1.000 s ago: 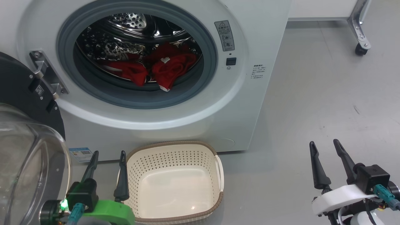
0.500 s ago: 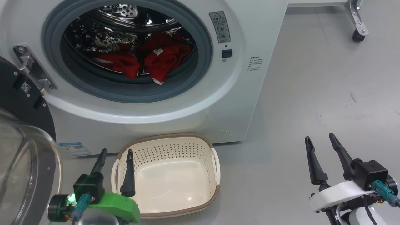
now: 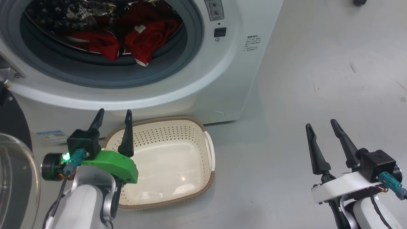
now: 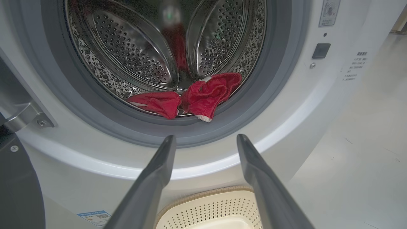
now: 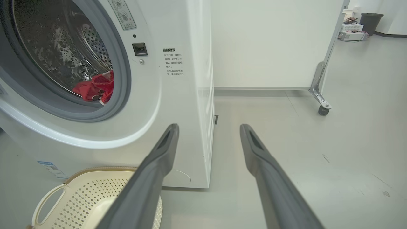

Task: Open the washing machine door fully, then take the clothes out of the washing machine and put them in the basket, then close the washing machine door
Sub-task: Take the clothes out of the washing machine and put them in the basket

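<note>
The washing machine (image 3: 222,82) stands with its door (image 3: 14,127) swung open at the left, the glass bowl low at that edge. Red clothes (image 3: 143,35) lie at the front of the steel drum, also seen as clothes (image 4: 206,93) and clothes (image 5: 95,89). The cream basket (image 3: 165,135) sits empty on the floor before the machine. My left gripper (image 3: 114,112) is open over the basket's left rim, pointing at the drum mouth, with the left gripper (image 4: 206,137) holding nothing. My right gripper (image 3: 320,124) hangs open over bare floor to the right, the right gripper (image 5: 209,127) facing the machine's corner.
Grey floor (image 3: 318,79) stretches to the right of the machine. A white panel on a caster wheel (image 5: 323,109) stands behind it, with a dark bin (image 5: 372,22) far off. A blue label (image 3: 52,136) sits low on the machine front.
The head camera has tipped down, so the whole picture slid upward. My left gripper has sunk slightly and moved forward past the basket's left rim toward the machine front. The right gripper has barely moved.
</note>
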Motion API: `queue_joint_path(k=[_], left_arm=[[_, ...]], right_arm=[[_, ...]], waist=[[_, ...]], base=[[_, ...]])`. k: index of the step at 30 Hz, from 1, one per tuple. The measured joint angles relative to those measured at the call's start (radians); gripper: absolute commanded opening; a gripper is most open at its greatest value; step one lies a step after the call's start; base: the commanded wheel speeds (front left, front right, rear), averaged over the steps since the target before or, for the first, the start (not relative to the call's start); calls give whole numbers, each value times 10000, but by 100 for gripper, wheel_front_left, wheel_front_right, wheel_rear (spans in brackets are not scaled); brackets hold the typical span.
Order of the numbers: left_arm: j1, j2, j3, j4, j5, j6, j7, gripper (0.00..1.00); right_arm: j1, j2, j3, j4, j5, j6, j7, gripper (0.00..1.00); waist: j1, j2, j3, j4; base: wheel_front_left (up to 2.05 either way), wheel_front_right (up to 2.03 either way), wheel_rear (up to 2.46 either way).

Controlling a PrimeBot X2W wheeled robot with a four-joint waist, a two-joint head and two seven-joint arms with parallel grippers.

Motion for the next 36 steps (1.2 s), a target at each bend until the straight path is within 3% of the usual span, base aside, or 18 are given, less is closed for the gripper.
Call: queue_joint_path(k=[18,36], left_arm=[[-3396,635,134,1513,-77,-677,1519,100],[-6829,1371,330,2683,-67,-976,3352,100]], right_arm=[[-900,324,261,125,35,439,-10,100],[-1704,878,546,709,128,951,-127,100]], waist=[[0,0,1583,-958],[1,0,2938,-1695]], base=[[0,0,0],[0,0,0]])
